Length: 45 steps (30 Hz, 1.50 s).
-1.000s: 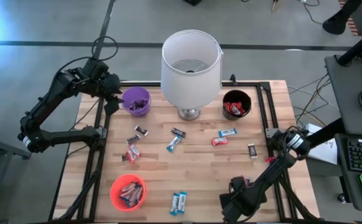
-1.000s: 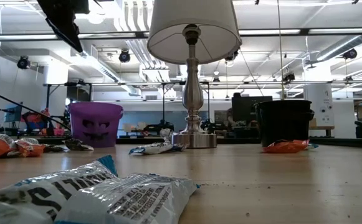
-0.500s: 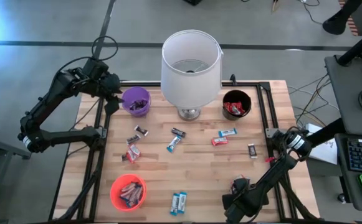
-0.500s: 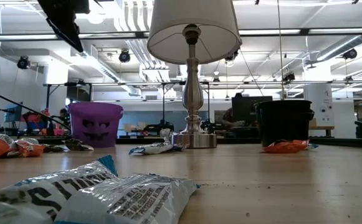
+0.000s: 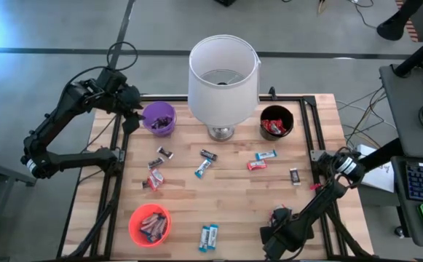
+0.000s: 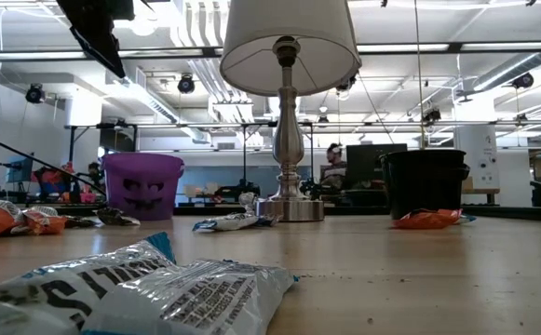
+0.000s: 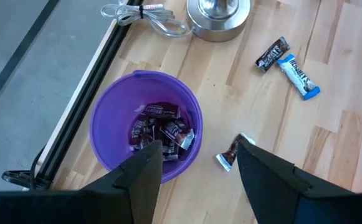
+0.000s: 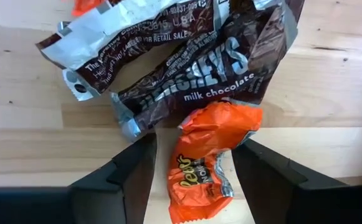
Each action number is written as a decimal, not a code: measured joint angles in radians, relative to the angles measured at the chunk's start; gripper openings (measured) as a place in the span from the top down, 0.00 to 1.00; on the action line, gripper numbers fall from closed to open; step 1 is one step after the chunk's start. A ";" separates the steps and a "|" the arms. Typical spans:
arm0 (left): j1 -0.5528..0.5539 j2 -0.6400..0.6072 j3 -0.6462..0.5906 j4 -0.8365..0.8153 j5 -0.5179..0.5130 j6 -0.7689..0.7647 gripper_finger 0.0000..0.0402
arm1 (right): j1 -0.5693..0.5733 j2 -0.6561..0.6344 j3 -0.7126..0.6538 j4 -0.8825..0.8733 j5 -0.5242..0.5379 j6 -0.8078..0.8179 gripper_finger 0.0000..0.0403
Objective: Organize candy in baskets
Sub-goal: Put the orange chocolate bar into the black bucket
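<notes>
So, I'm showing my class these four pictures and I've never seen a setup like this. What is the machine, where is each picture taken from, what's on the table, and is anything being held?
It is a robot with two dark jointed arms at a wooden table. One picture looks straight down, one looks level across the tabletop, and two come from cameras on the wrists.

On the table stand a lamp with a white shade and three small baskets: purple, black and orange, each already holding some candy. More wrapped mini bars lie loose, such as a blue-and-white one.

The left gripper hangs open above the purple basket, holding nothing. The right gripper, at the table's near edge, is open and low around an orange candy, with a brown Hershey's milk chocolate bar just beyond. It has not closed on it yet.
</notes>
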<state>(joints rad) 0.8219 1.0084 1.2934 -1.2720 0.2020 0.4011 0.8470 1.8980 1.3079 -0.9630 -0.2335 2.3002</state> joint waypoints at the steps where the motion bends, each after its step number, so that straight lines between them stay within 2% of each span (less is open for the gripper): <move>1: 0.000 0.000 0.000 0.000 0.000 0.000 0.53 | 0.000 0.000 -0.001 0.002 -0.011 -0.003 0.52; 5: 0.000 0.000 0.000 0.000 0.000 0.000 0.53 | 0.009 0.000 -0.005 0.006 -0.025 0.012 0.66; 11: 0.000 0.000 0.000 0.001 0.000 0.000 0.53 | 0.023 0.001 -0.007 0.002 -0.113 0.016 0.94; 16: 0.000 0.000 0.000 0.001 0.000 0.000 0.53 | 0.034 -0.001 0.013 0.002 -0.139 0.033 0.96; 24: 0.000 0.000 0.000 0.008 0.000 0.000 0.53 | 0.027 -0.003 0.108 -0.016 -0.116 0.046 0.97; 27: 0.000 0.000 0.000 0.013 0.004 0.000 0.53 | 0.010 -0.004 0.162 -0.062 -0.032 0.037 0.97; 29: 0.000 0.000 0.000 0.024 0.051 0.005 0.53 | -0.009 -0.004 0.198 -0.096 0.061 0.017 0.97; 31: 0.000 0.000 0.000 0.042 0.150 0.010 0.53 | -0.028 -0.005 0.232 -0.130 0.169 -0.009 0.97; 36: 0.000 0.000 0.000 0.119 0.475 0.013 0.53 | -0.078 -0.005 0.286 -0.164 0.420 -0.062 0.97; 38: 0.000 0.005 0.000 0.139 0.526 0.011 0.53 | -0.097 -0.005 0.297 -0.164 0.498 -0.081 0.97; 42: 0.000 0.029 0.000 0.147 0.557 0.001 0.53 | -0.138 -0.005 0.320 -0.165 0.617 -0.115 0.97; 45: 0.000 0.049 0.000 0.178 0.687 -0.026 0.53 | -0.166 -0.005 0.349 -0.163 0.715 -0.159 0.97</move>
<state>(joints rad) 0.8215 1.0575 1.2934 -1.0938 0.8887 0.3749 0.6812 1.8927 1.6567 -1.1264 0.4820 2.1413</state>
